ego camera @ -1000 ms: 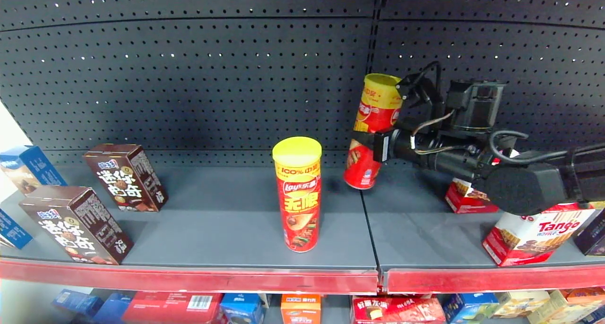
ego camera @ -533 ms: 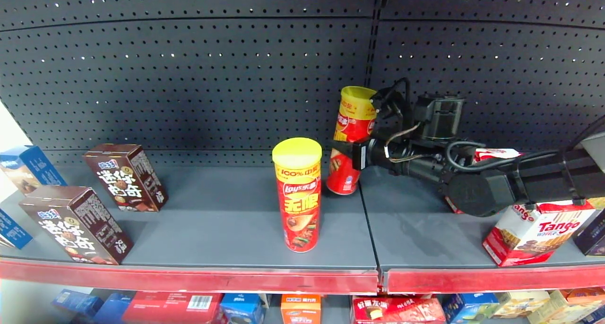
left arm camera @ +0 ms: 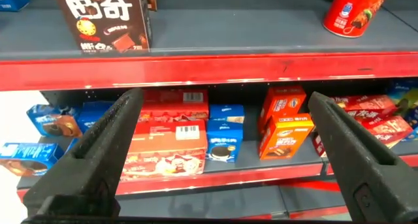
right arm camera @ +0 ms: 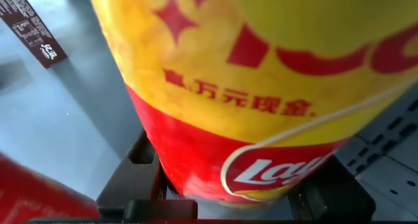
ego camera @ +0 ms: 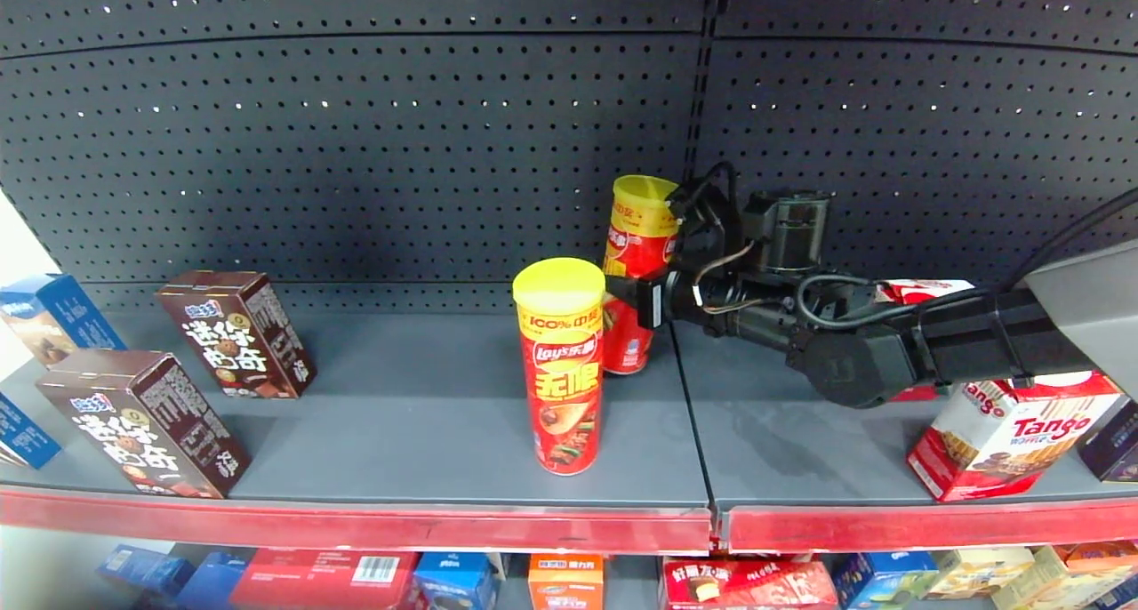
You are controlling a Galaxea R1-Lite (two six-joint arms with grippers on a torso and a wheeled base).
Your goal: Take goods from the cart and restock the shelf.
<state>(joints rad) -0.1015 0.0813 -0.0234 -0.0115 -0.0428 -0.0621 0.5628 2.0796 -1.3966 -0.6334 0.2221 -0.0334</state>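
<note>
Between the right jaws, tilted chip can (ego camera: 642, 228), just behind front can (ego camera: 562, 361)

The right gripper (ego camera: 637, 297) grips; left gripper (left arm camera: 225, 101) spread wide.

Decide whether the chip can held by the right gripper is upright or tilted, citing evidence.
Tilted slightly: the held can leans, its yellow lid right of its base, unlike the upright front can.

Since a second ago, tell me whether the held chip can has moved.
Yes. The held chip can moved left and lower, crossing the shelf seam toward the standing chip can.
</note>
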